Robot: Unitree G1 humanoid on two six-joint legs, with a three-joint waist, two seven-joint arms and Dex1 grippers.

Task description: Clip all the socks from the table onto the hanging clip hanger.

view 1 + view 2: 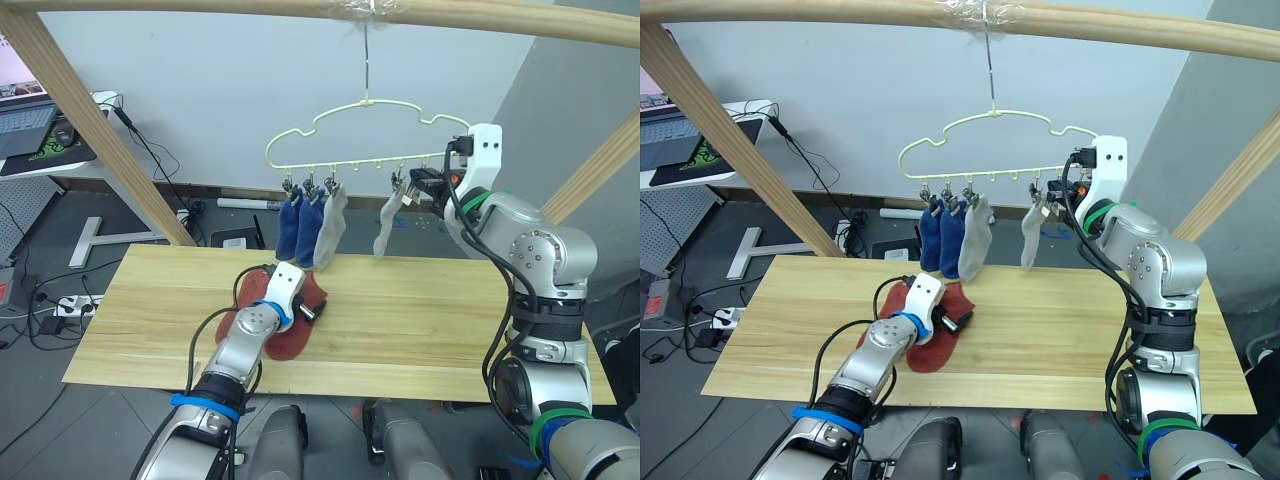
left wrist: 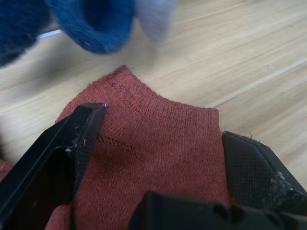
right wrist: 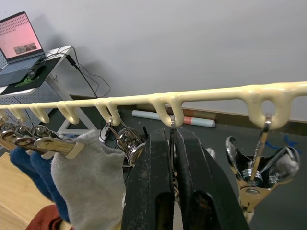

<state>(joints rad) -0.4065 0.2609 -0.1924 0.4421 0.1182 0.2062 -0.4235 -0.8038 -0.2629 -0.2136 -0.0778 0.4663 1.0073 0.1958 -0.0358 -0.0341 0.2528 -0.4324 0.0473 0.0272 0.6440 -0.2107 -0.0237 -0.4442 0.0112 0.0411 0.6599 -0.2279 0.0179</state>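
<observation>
Hanger [image 1: 370, 135]: hangs by its hook from the wooden pole; carries two blue socks [image 1: 298, 225] and a grey sock [image 1: 330, 232] in the left clip group, another grey sock [image 1: 388, 224] in the right group.
Red socks [image 1: 292, 320]: lie on the table [image 1: 420, 320].
Left gripper [image 2: 160, 158]: fingers spread wide, straddling a red sock's cuff.
Right gripper [image 3: 173, 158]: raised at the hanger's right clips, fingers pressed together around a clip's wire [image 3: 171, 143].

Ribbed matt knit on rust-red sock [image 2: 158, 158]; grained pale wood table [image 1: 420, 330]; glossy cream-coated hanger [image 3: 192, 98]; shiny metal clips [image 3: 127, 141].
</observation>
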